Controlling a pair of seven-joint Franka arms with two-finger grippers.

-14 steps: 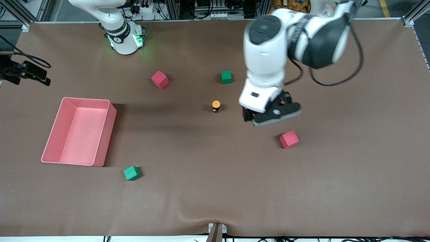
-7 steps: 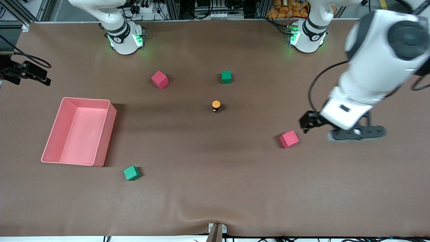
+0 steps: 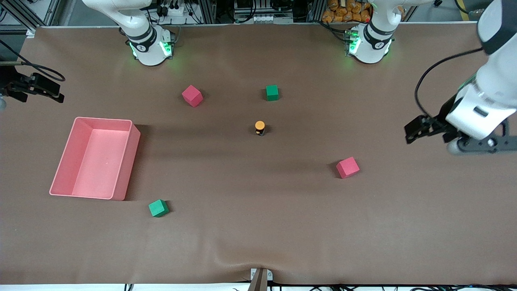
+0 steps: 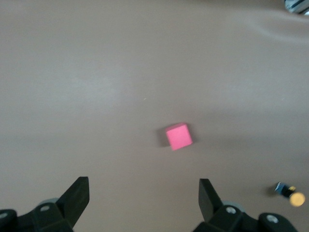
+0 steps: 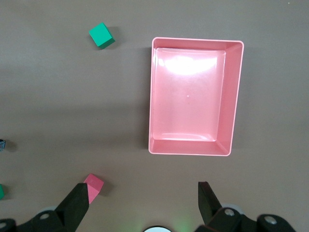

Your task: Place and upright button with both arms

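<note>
While both pincers gape empty | left pincer (image 3: 416, 131) edge-cropped | right pincer (image 5: 144, 200) fingertips only | button (image 3: 259, 127) upright

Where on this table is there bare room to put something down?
The wide strip nearest the front camera, below the green cube and red cube, is bare. So is the stretch between the pink bin and the button. The other two cubes sit nearer the arms' bases.

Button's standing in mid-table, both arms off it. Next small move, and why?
Probably none beyond parking the left arm. The button stands upright on the table, orange cap up, nothing touching it. The left gripper is open and empty over the left arm's end of the table; the right gripper is open above the pink bin. Another touch risks tipping it.
</note>
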